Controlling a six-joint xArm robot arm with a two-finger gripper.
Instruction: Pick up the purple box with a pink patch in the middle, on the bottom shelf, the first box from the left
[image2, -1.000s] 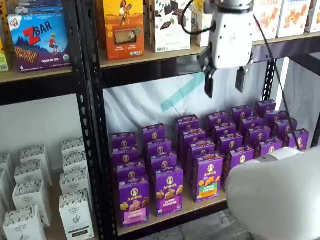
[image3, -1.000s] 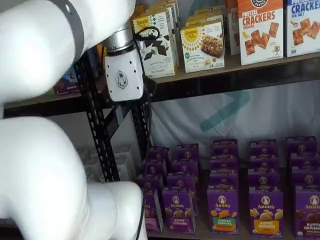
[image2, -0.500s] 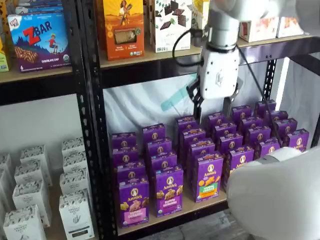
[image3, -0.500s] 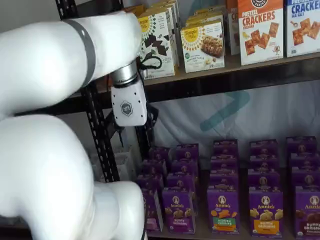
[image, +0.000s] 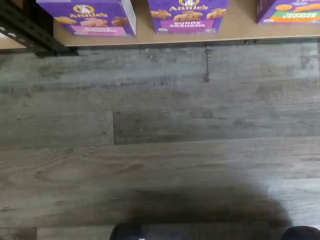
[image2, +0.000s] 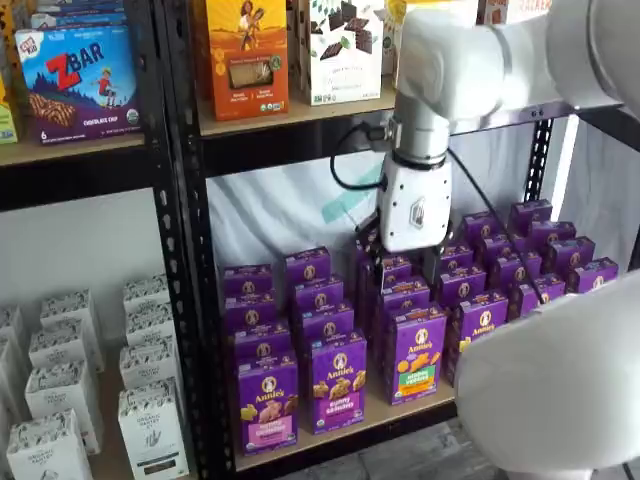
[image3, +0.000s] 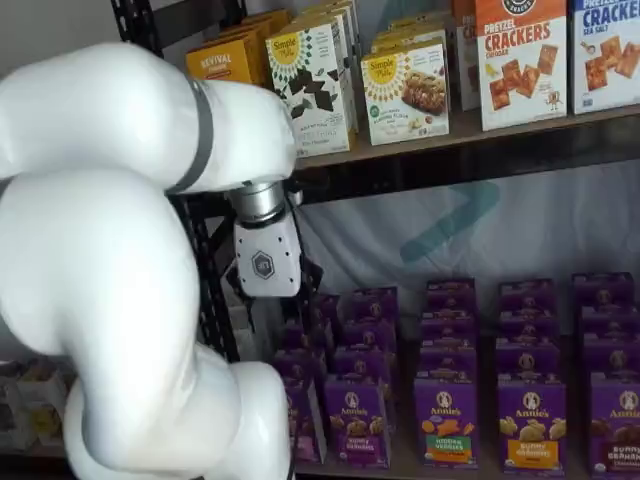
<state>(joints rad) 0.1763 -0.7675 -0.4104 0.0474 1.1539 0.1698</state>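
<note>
The purple box (image2: 267, 405) with the pink patch stands upright at the left front corner of the bottom shelf (image2: 400, 412). In the wrist view the same purple box (image: 90, 17) shows by the black rack post, on the light-brown bottom shelf (image: 240, 30). My gripper (image2: 404, 262) hangs in front of the rear rows of purple cartons, well above and right of that box. Its black fingers stand apart, open, with nothing between them. In a shelf view the gripper (image3: 274, 305) sits beside the rack upright, and my arm hides most of the purple box.
Beside the pink one stand a like carton with a darker purple patch (image2: 338, 382) and one with a green-and-orange patch (image2: 415, 355). A black rack upright (image2: 190, 300) borders the shelf at left. White cartons (image2: 150, 420) fill the neighbouring bay. Grey plank floor (image: 160, 140) lies below.
The gripper has come down from the upper shelf's level and moved left, now hanging before the purple cartons. Its fingers have stayed open.
</note>
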